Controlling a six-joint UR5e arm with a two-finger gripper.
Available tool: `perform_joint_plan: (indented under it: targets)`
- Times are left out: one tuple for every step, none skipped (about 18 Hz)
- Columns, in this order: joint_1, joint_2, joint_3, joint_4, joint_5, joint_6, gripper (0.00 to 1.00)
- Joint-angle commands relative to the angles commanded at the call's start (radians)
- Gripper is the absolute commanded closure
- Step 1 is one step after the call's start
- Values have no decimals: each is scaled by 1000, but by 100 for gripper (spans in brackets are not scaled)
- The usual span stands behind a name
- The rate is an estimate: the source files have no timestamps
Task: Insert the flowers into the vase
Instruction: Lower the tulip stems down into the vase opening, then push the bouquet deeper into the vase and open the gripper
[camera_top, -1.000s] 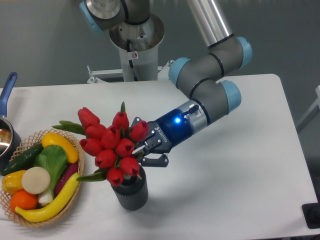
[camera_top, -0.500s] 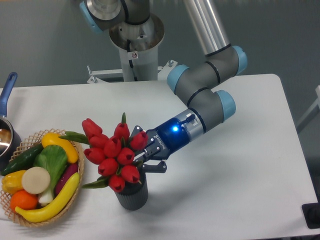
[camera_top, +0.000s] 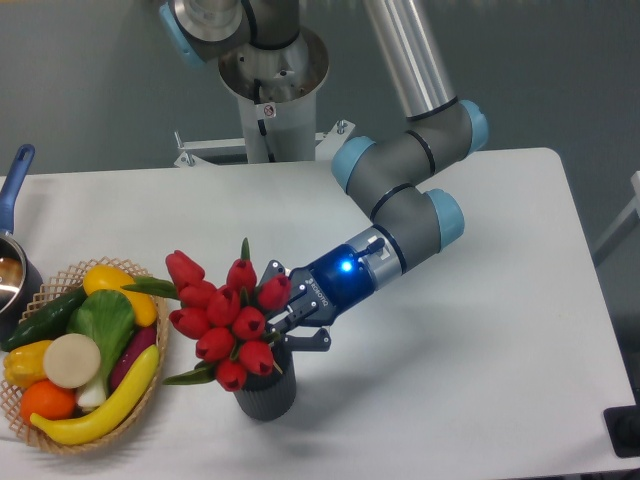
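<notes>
Gripper (camera_top: 287, 322) at vase mouth, fingers clamped on flowers (camera_top: 225, 318).
Stems in the vase (camera_top: 265, 390); left, basket (camera_top: 70, 440) holds toy vegetables (camera_top: 85, 350).

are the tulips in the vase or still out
In, it seems: the tulips sit right over the vase mouth, stems hidden; the hand is beside them.
</notes>
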Motion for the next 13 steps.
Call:
perform_joint_plan:
  targets:
    - [-2,-8,0,0,0,8,76]
    - [-2,-15,0,0,0,26,74]
    - [-2,-18,0,0,0,38,72]
    - [-2,-21,2,0,0,41,70]
    - [-2,-22,0,0,0,41,69]
    - [-2,-22,0,0,0,43,65]
    - [-2,-22,2,0,0,44,61]
    - [0,-22,2,0,0,44,56]
    - [0,-22,2,0,0,44,53]
    - [0,-20,2,0,0,44,51]
    - [0,-18,2,0,0,44,47]
    - [0,-17,2,0,2,44,44]
    - [2,-17,3,0,0,44,38]
